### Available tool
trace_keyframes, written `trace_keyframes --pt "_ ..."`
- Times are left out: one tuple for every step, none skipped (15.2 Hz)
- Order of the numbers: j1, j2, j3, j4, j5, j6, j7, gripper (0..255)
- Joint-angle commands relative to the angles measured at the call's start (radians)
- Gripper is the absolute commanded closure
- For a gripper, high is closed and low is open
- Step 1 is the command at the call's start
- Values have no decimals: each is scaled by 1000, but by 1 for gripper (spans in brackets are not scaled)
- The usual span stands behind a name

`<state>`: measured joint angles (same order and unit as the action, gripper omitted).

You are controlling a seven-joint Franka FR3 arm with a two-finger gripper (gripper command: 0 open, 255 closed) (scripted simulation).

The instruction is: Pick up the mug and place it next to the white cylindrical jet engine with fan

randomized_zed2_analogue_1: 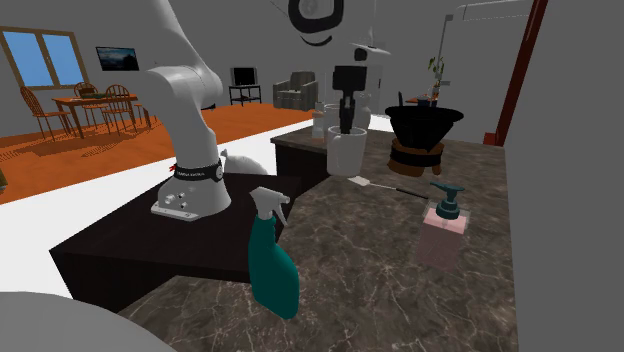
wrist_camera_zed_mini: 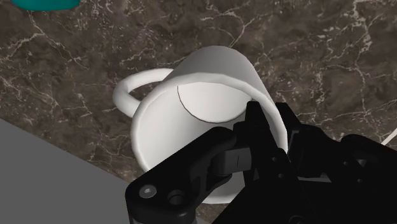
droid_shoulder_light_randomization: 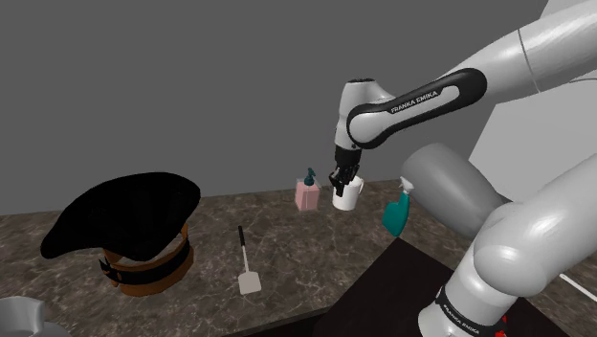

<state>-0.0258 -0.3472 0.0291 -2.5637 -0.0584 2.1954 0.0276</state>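
My black gripper (droid_shoulder_light_randomization: 342,182) is shut on the rim of a white mug (droid_shoulder_light_randomization: 346,197) and holds it just above the dark marble counter (droid_shoulder_light_randomization: 287,239). From the wrist, one finger (wrist_camera_zed_mini: 254,121) reaches inside the mug (wrist_camera_zed_mini: 210,83), whose handle points away from the fingers. In the second exterior view the mug (randomized_zed2_analogue_1: 345,150) hangs under the gripper (randomized_zed2_analogue_1: 346,125) nearer than the black hat. A large pale grey rounded body, likely the jet engine (droid_shoulder_light_randomization: 450,187), lies at the shoulder view's right beside a teal spray bottle (droid_shoulder_light_randomization: 397,213); its fan is hidden.
A pink soap dispenser (droid_shoulder_light_randomization: 308,194) stands just to the left of the mug in the shoulder view. A black hat with a brown band (droid_shoulder_light_randomization: 129,225) and a white spatula (droid_shoulder_light_randomization: 247,263) lie further left. The dark stand (droid_shoulder_light_randomization: 383,297) borders the counter. A grey object (droid_shoulder_light_randomization: 21,316) shows at the lower left corner.
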Motion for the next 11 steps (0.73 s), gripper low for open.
trace_keyframes --pt "0 -13 -1 17 1 -31 -3 255" --pt "0 -20 -1 26 2 -46 -4 255" --pt "1 -27 -1 34 3 -61 -5 255" --pt "1 -34 -1 42 3 -76 -6 255" --pt "1 -40 -1 51 4 -91 -7 255" --pt "1 -46 -2 60 5 -106 -8 255" --pt "1 -52 -2 69 5 -121 -9 255" --pt "2 -57 -2 79 6 -136 -10 255" --pt "2 -62 -2 88 6 -150 -11 255" --pt "2 -67 -2 98 7 -165 -12 255" --pt "2 -72 -2 108 7 -180 -13 255"
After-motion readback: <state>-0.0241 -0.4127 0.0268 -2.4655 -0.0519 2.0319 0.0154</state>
